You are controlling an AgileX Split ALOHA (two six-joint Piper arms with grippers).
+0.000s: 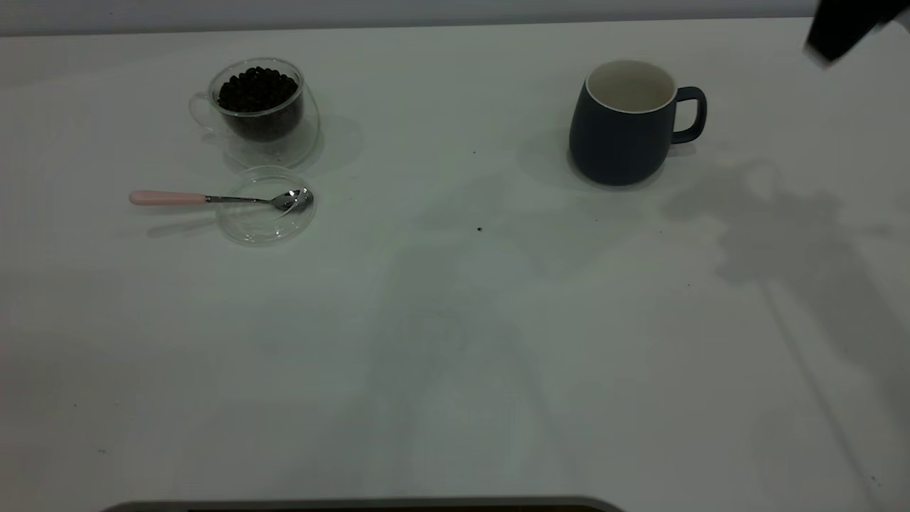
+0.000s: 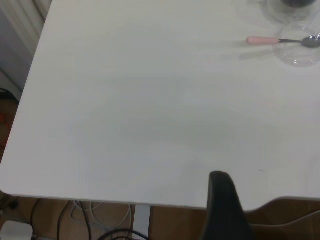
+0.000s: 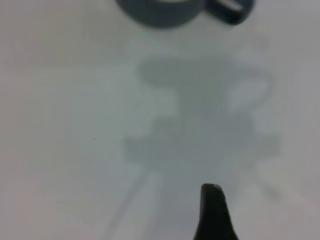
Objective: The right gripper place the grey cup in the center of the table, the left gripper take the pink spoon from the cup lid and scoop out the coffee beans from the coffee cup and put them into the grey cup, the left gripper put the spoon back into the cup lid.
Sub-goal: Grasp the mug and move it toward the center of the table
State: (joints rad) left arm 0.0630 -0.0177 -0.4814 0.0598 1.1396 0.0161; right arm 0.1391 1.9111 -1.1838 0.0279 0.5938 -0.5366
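The grey cup (image 1: 624,124) stands upright at the table's far right with its handle turned right, and the right wrist view catches its lower part (image 3: 162,12). At the far left stands the coffee cup (image 1: 261,107), filled with coffee beans (image 1: 257,88). Just in front of it lies the cup lid (image 1: 264,213), and the pink spoon (image 1: 167,198) rests with its bowl in the lid and its handle pointing left. My right gripper (image 1: 846,27) hangs high at the far right corner, apart from the grey cup. My left gripper (image 2: 224,207) sits over the table's edge, far from the spoon (image 2: 262,40).
The white table (image 1: 455,341) carries a few dark specks near its middle. A dark rim runs along the near edge in the exterior view. Below the table's edge in the left wrist view lie cables and the floor.
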